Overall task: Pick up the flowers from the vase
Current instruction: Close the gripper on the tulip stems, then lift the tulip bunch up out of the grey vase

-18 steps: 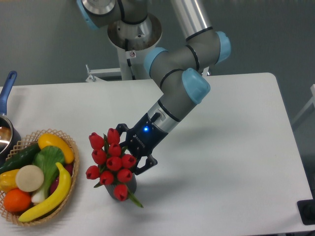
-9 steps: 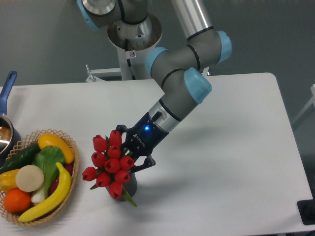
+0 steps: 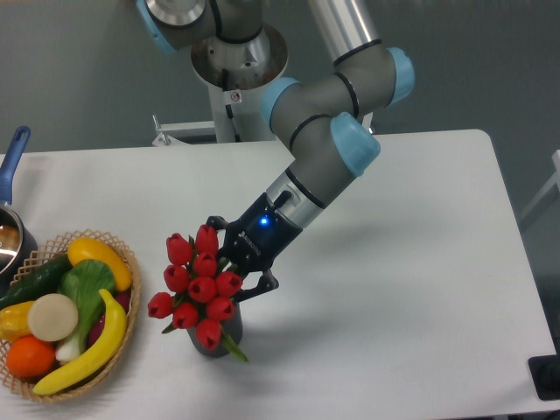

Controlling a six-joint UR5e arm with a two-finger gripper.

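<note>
Since a second ago the flowers (image 3: 198, 287) have stayed in about the same place, their heads fanned out over the vase (image 3: 217, 337), stems apparently not yet out of it. They lie in front and to the left of the claw (image 3: 234, 269), the bunch's long axis running up out of the vase. Whether the claw is clenched on the stems I cannot tell; buds hide its tips. Everything stands on the table (image 3: 385, 289).

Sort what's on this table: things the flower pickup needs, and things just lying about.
Needed: the flowers; the vase beneath them; the gripper at the bunch.

Lying about: wicker basket of toy fruit and vegetables; pot with a blue handle at the left edge.
</note>
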